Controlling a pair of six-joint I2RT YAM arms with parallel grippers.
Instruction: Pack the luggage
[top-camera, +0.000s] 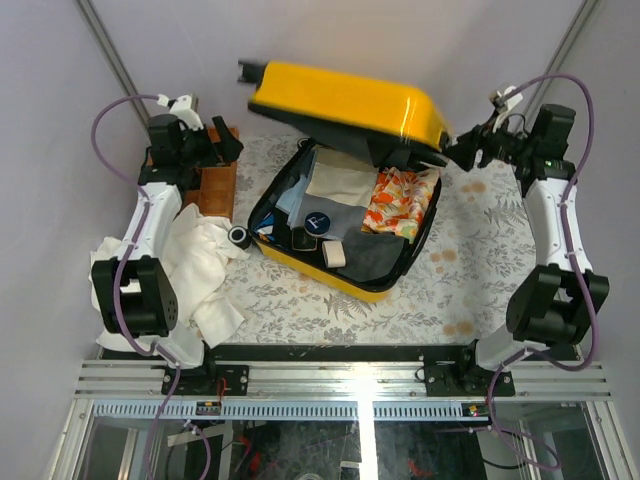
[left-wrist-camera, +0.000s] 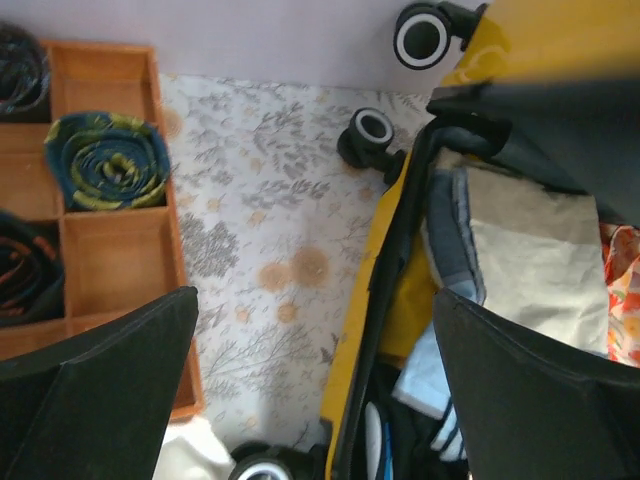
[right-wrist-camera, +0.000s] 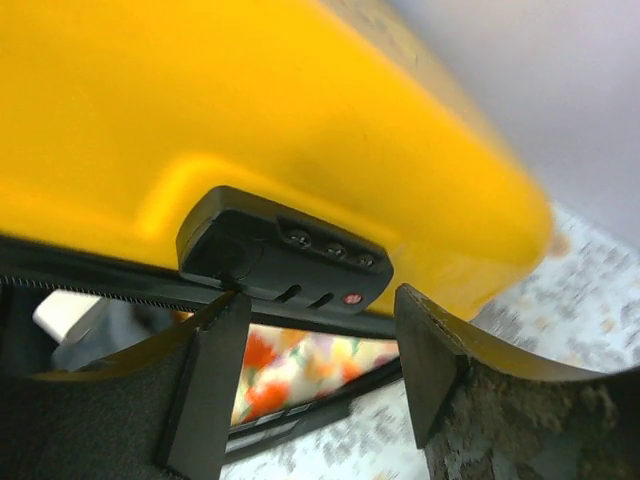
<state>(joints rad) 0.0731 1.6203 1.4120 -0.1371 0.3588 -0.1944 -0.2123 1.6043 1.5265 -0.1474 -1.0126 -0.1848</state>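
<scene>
1. A large yellow hard-shell wheeled suitcase (top-camera: 345, 262) lies in the middle of the floral-patterned worktop (top-camera: 470, 260), nearer the far edge than the near one.
2. Its glossy yellow lid (top-camera: 350, 100) is part-raised, tilting over the far side of the dark-lined base.
3. Inside the base lie a folded beige cloth (top-camera: 340, 180), an orange-and-white floral fabric (top-camera: 398, 200) towards the right edge, pale blue pieces on the left and some small dark items along the near wall.
4. A black suitcase wheel with a white ring (left-wrist-camera: 372, 130) rests on the worktop at the base's far-left corner.
5. The left arm (top-camera: 150, 225) reaches to the far-left corner of the worktop; its jaws stand wide apart, holding nothing, over the strip between a brown wooden compartment tray (left-wrist-camera: 110, 250) and the suitcase.
6. One tray compartment holds a rolled blue-and-green patterned fabric (left-wrist-camera: 105, 160).
7. A crumpled white cloth (top-camera: 200, 260) lies along the left edge, near the suitcase's left corner.
8. The right arm (top-camera: 548, 215) reaches to the lid's right corner; its jaws are apart, gripping nothing, just under the black combination lock (right-wrist-camera: 285, 250) on the lid's rim.
</scene>
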